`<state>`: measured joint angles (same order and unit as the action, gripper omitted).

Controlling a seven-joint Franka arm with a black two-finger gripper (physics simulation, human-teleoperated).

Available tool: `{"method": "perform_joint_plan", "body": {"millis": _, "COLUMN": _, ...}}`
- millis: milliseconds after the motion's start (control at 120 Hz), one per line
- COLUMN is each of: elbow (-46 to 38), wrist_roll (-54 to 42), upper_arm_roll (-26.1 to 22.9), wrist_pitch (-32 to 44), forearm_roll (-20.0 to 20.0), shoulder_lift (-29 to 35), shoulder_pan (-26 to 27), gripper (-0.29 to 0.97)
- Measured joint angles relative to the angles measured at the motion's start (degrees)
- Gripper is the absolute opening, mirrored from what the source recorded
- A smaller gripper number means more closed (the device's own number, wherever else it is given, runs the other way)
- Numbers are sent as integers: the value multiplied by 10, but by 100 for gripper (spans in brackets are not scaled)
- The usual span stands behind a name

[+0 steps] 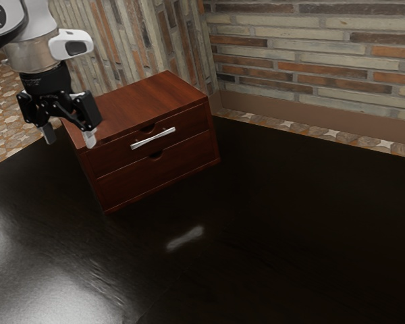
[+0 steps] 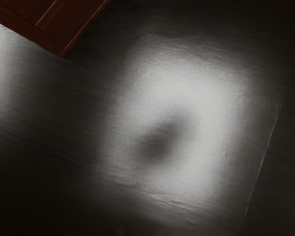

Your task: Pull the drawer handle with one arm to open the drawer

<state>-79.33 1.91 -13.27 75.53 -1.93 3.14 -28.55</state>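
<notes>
End effector [image 1: 69,139], fingers spread, hovers beside the cabinet [image 1: 143,98], apart from the drawer handle [image 1: 152,138]

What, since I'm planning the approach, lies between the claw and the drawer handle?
Nothing loose: in the exterior view, only the upper drawer's bare wooden front separates the open claw from the silver handle.

Red-brown cabinet [image 1: 142,101], silver handle [image 1: 152,138], glossy black table [image 1: 290,223]

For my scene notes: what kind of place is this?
Probably a simulated room in a home: a brick wall, a patterned tile floor, and a small wooden cabinet standing on a dark table.
</notes>
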Motion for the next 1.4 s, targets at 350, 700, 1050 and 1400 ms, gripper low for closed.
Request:
{"method": "perform_joint_plan", "body": {"millis": 350, "elbow": 10, "wrist_roll": 2, "upper_arm_roll": 0, "wrist_pitch": -3, "forearm_roll": 0, "shoulder_lift": 2, "shoulder_pan": 6, "gripper": 68}}
{"method": "perform_joint_plan", "body": {"millis": 700, "elbow": 122, "wrist_roll": 3, "upper_arm_roll": -1, "wrist_pitch": -42, "forearm_roll": 2, "shoulder_lift": 19, "shoulder_pan": 10, "gripper": 68}}
{"method": "perform_joint_plan", "body": {"millis": 1050, "elbow": 137, "wrist_roll": -2, "upper_arm_roll": 15, "wrist_pitch": -55, "forearm_roll": 4, "shoulder_lift": 24, "shoulder_pan": 5, "gripper": 68}}
{"method": "perform_joint_plan", "body": {"millis": 1400, "elbow": 76, "wrist_roll": -5, "upper_arm_roll": 10, "wrist_pitch": -52, "forearm_roll": 5, "shoulder_lift": 36, "shoulder_pan": 6, "gripper": 68}}
